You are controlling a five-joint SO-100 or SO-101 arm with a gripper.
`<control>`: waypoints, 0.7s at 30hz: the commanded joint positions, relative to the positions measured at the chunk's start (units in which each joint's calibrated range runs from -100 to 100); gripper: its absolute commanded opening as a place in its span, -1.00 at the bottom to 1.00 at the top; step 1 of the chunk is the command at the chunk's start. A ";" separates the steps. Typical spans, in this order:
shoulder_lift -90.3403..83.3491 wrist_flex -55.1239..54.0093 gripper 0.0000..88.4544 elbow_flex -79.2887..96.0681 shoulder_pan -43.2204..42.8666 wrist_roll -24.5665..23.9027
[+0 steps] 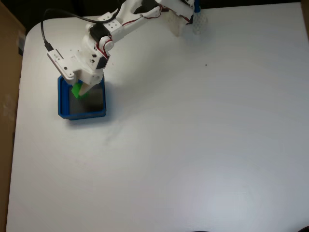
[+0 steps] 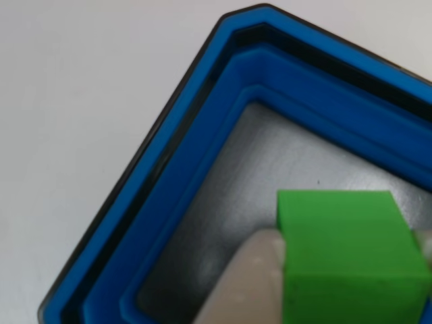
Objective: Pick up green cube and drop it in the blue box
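Fixed view: white tool (image 1: pixel 79 90) pinching small bright green plastic cube (image 1: pixel 77 90) by opp flat faces, square shallow blue plastic box (image 1: pixel 62 99) directly below tool. Cube prob light, rigid, smooth.

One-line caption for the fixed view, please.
White arm's gripper holds the green cube over the blue box near the white table's left edge.

White tabletop (image 1: pixel 193 145), matte, rounded far-left corner in fixed view. Brown cardboard-like panel (image 1: pixel 7 96) along left edge. Dark strip beyond far edge. Soft even light, faint glare toward near edge, small dark speck near far-right area.
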 commanded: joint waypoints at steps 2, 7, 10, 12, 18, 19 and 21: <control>-0.94 0.15 -0.96 -0.43 0.46 -0.20; -0.94 0.15 -0.96 -0.43 0.46 -0.20; -0.94 0.15 -0.96 -0.43 0.46 -0.20; -1.02 0.15 -0.96 -0.43 0.46 -0.20; -1.02 0.15 -0.95 -0.43 0.54 -0.20; -1.02 0.15 -0.95 -0.43 0.54 -0.20; -1.02 0.15 -0.92 -0.43 0.54 -0.20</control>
